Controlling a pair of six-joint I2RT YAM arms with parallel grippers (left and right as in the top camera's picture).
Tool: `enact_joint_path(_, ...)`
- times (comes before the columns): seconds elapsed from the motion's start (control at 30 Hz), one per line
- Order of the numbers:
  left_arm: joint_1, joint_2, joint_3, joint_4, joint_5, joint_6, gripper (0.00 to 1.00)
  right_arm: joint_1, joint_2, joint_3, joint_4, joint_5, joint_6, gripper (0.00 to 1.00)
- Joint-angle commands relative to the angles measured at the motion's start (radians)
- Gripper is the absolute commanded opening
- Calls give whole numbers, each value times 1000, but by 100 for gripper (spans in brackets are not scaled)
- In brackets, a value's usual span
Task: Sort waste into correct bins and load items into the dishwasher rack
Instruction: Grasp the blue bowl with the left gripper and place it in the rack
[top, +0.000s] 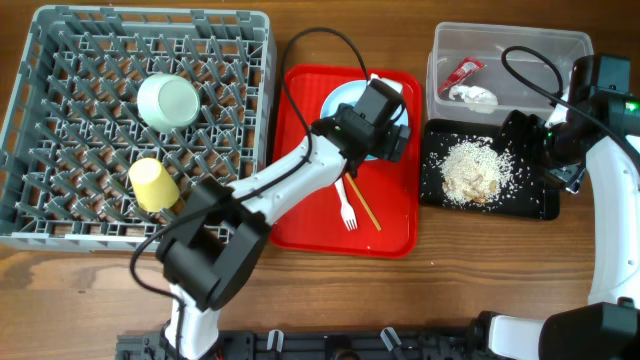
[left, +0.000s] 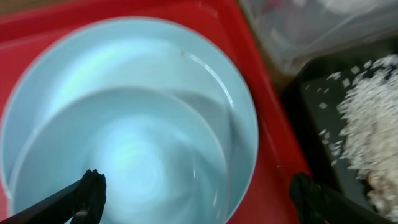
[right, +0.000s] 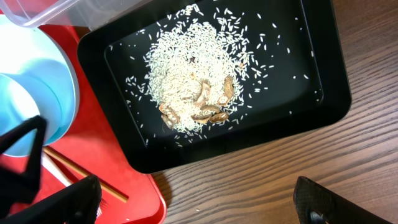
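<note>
Left wrist view: poised over light-blue bowl (left: 130, 124) on red serving tray (left: 56, 18), left end effector (left: 199, 199) spread wide and empty, probably to straddle the rim for lifting into dishwasher rack (top: 240, 60). Alongside, right end effector (right: 196, 202) equally open, empty, above black tray (right: 323, 93) of rice crumbs (right: 186, 81).
</note>
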Motion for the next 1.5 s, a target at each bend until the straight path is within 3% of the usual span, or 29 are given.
enact_joint_path(0.0,-16,50,9,-6,21,-10,86,-3,-20,18,0,6,-16,100)
enact_joint_path(0.07,-22,61,8,-25,20,-10,65,-3,-20,18,-1,5,-16,100)
enact_joint_path(0.17,-21,83,8,-66,20,-10,46,-3,-20,18,0,2,-16,100)
enact_joint_path(0.33,-21,93,10,-80,20,-9,5,-3,-20,18,-1,2,-17,100)
enact_joint_path(0.5,-21,44,10,-77,20,-9,4,-3,-20,18,-2,2,-17,100)
enact_joint_path(0.77,79,-211,10,-86,50,-9,4,-3,-20,18,-1,3,-18,100)
enact_joint_path(0.87,225,-304,10,-76,212,-9,4,-3,-20,18,0,3,-17,100)
enact_joint_path(1.03,521,-319,10,1,700,-22,4,-3,-20,18,0,3,-18,100)
enact_joint_path(1.2,746,-229,10,12,983,-66,4,-3,-20,18,-1,2,-17,100)
enact_joint_path(1.3,836,-113,10,161,1243,-158,4,-3,-20,18,-1,2,-18,100)
enact_joint_path(1.47,896,-24,10,306,1274,-281,4,-3,-20,18,-2,3,-17,100)
